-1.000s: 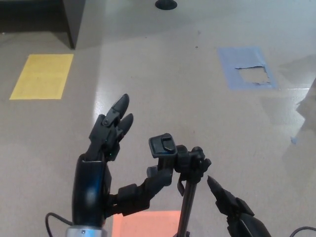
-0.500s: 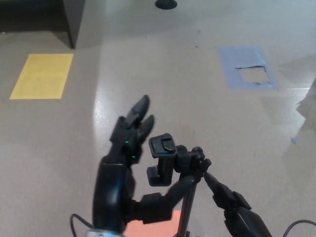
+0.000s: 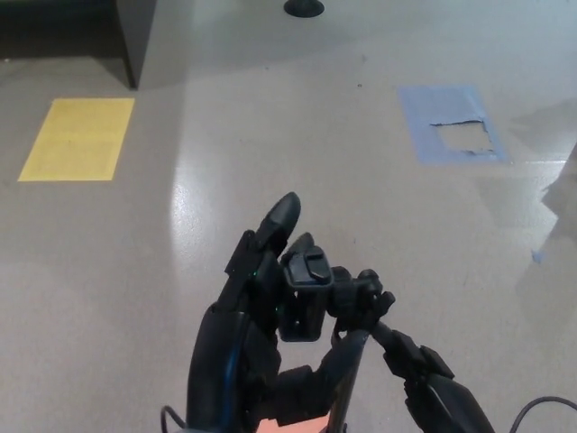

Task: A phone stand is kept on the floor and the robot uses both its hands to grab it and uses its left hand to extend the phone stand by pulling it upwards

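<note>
Above the floor (image 3: 135, 271), left hand (image 3: 248, 343) spread beside phone stand (image 3: 311, 289), holding nothing; right hand (image 3: 433, 388) grip unclear.

Phone stand (image 3: 317, 293) between my left hand (image 3: 243, 347) and right hand (image 3: 433, 388); floor patches (image 3: 77, 138) beyond.

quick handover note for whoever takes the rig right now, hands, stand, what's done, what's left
Left hand: open, fingers apart, right up against the clamp head of the phone stand, not yet closed on it.
Right hand: a fingertip at the joint under the head; grip cannot be told.
Stand: upright on the floor, pole running down out of view.
Done: both hands brought to the stand.
Left: close both hands, then pull up with the left to extend it.
</note>
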You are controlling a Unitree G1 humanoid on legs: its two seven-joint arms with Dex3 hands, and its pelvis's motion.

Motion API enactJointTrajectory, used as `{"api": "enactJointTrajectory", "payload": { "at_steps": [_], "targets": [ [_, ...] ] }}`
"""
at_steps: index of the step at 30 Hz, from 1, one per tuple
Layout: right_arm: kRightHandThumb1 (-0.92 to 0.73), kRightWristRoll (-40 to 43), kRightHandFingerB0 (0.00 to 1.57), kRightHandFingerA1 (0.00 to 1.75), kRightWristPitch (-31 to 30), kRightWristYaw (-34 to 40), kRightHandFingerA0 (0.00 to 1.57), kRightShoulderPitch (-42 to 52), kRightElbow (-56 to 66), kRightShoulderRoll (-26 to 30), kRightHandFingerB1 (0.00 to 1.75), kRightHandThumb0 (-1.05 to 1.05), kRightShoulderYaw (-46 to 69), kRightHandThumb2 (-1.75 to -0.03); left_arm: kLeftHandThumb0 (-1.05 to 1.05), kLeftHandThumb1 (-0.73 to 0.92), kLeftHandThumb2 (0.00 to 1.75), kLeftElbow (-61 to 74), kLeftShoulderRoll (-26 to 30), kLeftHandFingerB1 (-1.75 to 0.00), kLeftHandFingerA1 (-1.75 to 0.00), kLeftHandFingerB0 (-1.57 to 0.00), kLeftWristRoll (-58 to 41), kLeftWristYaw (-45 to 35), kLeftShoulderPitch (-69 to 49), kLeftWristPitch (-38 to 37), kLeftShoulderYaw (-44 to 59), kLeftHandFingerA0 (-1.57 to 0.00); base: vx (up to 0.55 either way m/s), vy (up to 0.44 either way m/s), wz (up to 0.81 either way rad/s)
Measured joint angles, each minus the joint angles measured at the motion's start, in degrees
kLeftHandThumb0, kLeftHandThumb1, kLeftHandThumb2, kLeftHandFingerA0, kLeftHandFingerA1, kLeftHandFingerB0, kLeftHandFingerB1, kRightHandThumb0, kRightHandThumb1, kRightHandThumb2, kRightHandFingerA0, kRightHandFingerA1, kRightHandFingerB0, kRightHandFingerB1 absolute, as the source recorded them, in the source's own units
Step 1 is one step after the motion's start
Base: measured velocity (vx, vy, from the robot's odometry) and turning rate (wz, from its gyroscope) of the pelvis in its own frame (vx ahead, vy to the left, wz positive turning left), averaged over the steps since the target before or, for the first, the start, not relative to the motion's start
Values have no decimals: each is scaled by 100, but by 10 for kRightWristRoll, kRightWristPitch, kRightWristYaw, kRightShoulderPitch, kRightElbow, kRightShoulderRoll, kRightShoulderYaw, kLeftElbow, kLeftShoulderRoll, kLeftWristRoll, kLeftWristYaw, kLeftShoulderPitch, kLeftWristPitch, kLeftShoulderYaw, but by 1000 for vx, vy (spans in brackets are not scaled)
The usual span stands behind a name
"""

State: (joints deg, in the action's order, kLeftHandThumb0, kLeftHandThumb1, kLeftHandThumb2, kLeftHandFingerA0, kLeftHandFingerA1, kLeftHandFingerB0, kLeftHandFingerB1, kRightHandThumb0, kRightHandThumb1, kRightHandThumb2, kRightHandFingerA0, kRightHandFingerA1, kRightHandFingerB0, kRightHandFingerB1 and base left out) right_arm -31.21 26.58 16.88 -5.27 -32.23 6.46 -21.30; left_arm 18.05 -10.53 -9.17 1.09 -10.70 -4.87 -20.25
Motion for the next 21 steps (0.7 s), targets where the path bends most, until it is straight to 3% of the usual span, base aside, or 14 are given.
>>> {"api": "enactJointTrajectory", "payload": {
  "at_steps": [4, 5, 9, 10, 11, 12, 13, 14, 15, 16, 17, 18, 19, 21],
  "targets": [
    [-24, 0, 8, 64, 4, 0, 8, 0, -6, 3, 61, -56, -3, -97, -38, 51, 55, 0, -1, -46, -46, -51, -33, 0, 1, 24, 4, -48, 0, 0, 0],
    [-58, 0, 19, 72, 4, 0, 10, 0, -8, 4, 71, -105, -4, -97, -36, 50, 54, 0, -1, -46, -47, -53, -43, 1, 2, 31, 6, -54, 0, 0, 0],
    [-56, 0, 7, 60, 5, 0, 0, -1, -12, 5, 62, -105, -6, -99, -30, 53, 56, 2, -2, -66, -76, -84, -72, 4, 8, 49, 10, -84, 0, 0, 0],
    [-19, 0, 5, 65, 6, 0, 4, -1, -13, 6, 61, -58, -6, -94, -26, 53, 58, 2, -2, -130, -126, -65, -80, 5, 10, 54, 10, -82, 0, 0, 0],
    [-55, 0, 50, 76, 6, 0, 16, -2, -14, 6, 85, -103, -6, -105, -24, 62, 57, 3, -2, -167, -174, -69, -84, 6, 12, 58, 10, -85, 0, 0, 0],
    [-55, 0, 50, 76, 6, 0, 16, -3, -14, 6, 85, -103, -7, -105, -24, 62, 57, 2, -2, -167, -174, -69, -92, 7, 13, 65, 10, -85, 0, 0, 0],
    [-73, 0, 36, 87, 6, 0, 20, -4, -16, 6, 82, -105, -7, -70, -22, 63, 57, 2, -2, -175, -175, -69, -97, 7, 13, 71, 10, -90, 0, 0, 0],
    [-73, 0, 36, 87, 7, 0, 20, -5, -17, 6, 82, -105, -7, -70, -22, 63, 57, 2, -2, -175, -175, -69, -103, 8, 14, 78, 10, -90, 0, 0, 0],
    [-76, 0, 10, 74, 7, 0, 0, -6, -19, 6, 78, -105, -7, -66, -17, 62, 57, 2, -2, -175, -175, -54, -107, 8, 14, 82, 10, -91, 0, 0, 0],
    [-61, 0, 10, 56, 8, 0, 0, -8, -22, 6, 58, -103, -7, -110, -16, 59, 58, 2, -2, -175, -175, -44, -115, 9, 14, 91, 10, -93, 0, 0, 0],
    [-82, 0, 0, 12, 8, 0, 0, -10, -24, 6, 25, -105, -7, -67, -26, 46, 78, 2, -2, -128, -154, -79, -122, 10, 14, 98, 10, -129, 0, 0, 0],
    [-82, 0, 0, 12, 9, 0, 0, -12, -27, 6, 25, -105, -7, -67, -26, 46, 78, 3, -2, -128, -154, -79, -130, 10, 15, 104, 10, -129, 0, 0, 0],
    [-82, 0, 0, 18, 10, 0, 0, -14, -30, 6, 26, -105, -7, -67, -15, 56, 63, 3, -2, -175, -175, -35, -135, 12, 15, 109, 11, -95, 0, 0, 0],
    [-83, -1, 0, 21, 12, 1, 0, -20, -37, 6, 32, -105, -7, -66, -16, 56, 63, 6, -2, -175, -175, -35, -149, 15, 18, 123, 12, -96, 0, 0, 0]
  ]
}}
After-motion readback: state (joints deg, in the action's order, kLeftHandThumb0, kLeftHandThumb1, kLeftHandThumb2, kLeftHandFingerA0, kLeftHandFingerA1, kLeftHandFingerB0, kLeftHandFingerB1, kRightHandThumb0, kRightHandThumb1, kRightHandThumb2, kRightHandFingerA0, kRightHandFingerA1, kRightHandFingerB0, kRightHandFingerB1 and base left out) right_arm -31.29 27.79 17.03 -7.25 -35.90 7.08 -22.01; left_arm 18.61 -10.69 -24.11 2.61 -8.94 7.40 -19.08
